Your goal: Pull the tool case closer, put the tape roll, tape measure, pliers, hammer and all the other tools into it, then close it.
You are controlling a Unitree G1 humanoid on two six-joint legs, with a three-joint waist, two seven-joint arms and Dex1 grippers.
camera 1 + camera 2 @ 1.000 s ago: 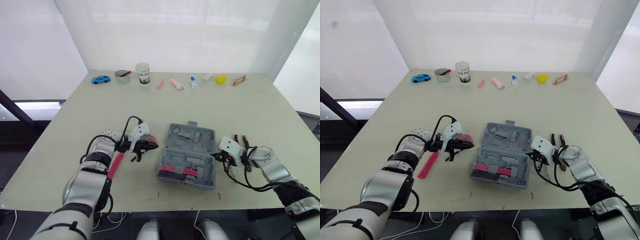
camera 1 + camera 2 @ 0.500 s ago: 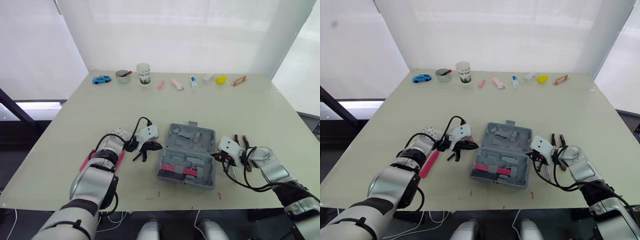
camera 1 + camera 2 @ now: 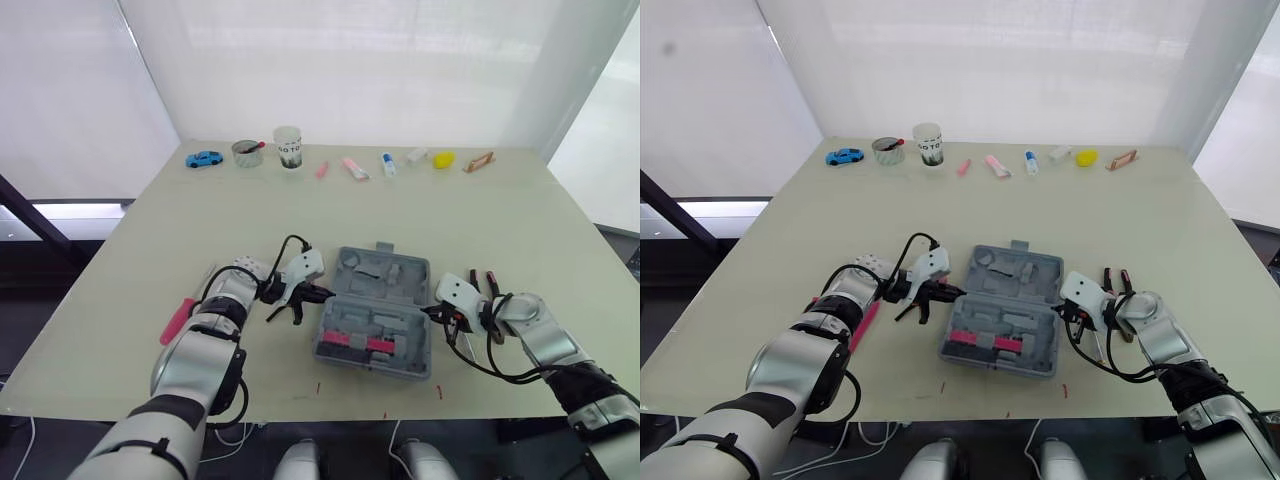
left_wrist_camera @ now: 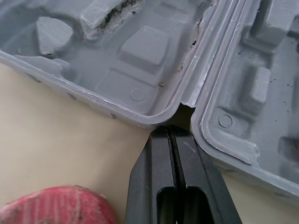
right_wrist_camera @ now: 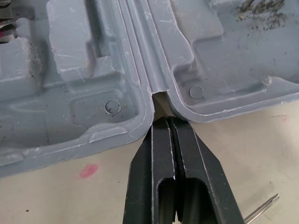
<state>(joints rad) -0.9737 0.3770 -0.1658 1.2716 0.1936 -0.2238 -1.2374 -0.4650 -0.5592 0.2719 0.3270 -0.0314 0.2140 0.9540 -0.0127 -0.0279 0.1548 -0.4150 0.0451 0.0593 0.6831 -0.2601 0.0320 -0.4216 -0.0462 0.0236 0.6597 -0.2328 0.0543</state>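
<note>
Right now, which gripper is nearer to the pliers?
Right. The right gripper sits at the right edge of the tool case, beside the pliers; the left gripper is across the case, at its left edge.

Bare table (image 3: 400, 210) beyond the tool case (image 3: 375, 312) (pliers (image 3: 487, 282) crowding its right side)
</note>
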